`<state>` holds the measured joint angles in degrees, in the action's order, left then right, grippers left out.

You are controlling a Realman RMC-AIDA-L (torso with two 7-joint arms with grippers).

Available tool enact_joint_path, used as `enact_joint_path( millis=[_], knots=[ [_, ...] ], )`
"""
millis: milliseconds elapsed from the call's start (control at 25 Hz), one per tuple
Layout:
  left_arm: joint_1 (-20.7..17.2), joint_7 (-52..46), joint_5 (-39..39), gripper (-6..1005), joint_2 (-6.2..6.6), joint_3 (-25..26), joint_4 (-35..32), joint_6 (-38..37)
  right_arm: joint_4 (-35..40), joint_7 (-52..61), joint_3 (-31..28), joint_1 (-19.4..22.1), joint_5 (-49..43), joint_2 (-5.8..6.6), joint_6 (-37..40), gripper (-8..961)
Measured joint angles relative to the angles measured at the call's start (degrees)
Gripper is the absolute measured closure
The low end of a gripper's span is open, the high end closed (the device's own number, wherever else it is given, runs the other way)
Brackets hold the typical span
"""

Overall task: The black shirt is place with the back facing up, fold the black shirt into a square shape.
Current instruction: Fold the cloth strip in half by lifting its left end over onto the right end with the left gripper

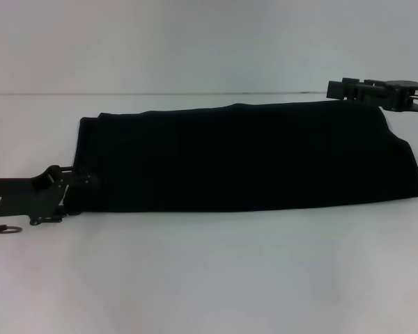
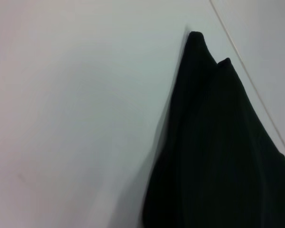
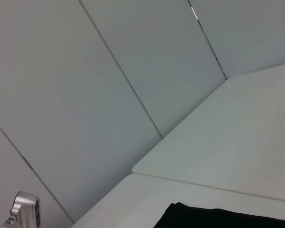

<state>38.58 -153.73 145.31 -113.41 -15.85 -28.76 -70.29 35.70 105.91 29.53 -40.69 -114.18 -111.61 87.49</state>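
White table (image 1: 209, 278) carries everything; the left gripper (image 1: 76, 191) sits at the left end of the black shirt (image 1: 251, 156), a long folded band across the middle, and the right gripper (image 1: 348, 90) hovers at its far right corner. Whether either gripper's fingers are gripping cloth, I cannot tell. Lengthwise folds look done; next, bring one end over the other

Left claw's fingers indistinct against the black shirt (image 1: 244, 156); left arm cut off at the frame edge.

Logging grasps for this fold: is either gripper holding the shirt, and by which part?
Cannot be told. The left gripper sits at the shirt's left end, the right gripper at its far right corner; neither's fingers show a hold.
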Motion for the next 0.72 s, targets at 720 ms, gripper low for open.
enact_joint_path(
  millis=[720],
  knots=[
    [0.90, 2.20, 0.23, 234, 0.22, -2.85, -0.34, 1.20, 0.07, 0.00, 0.00, 0.09, 0.10, 0.08, 0.05, 249]
  ],
)
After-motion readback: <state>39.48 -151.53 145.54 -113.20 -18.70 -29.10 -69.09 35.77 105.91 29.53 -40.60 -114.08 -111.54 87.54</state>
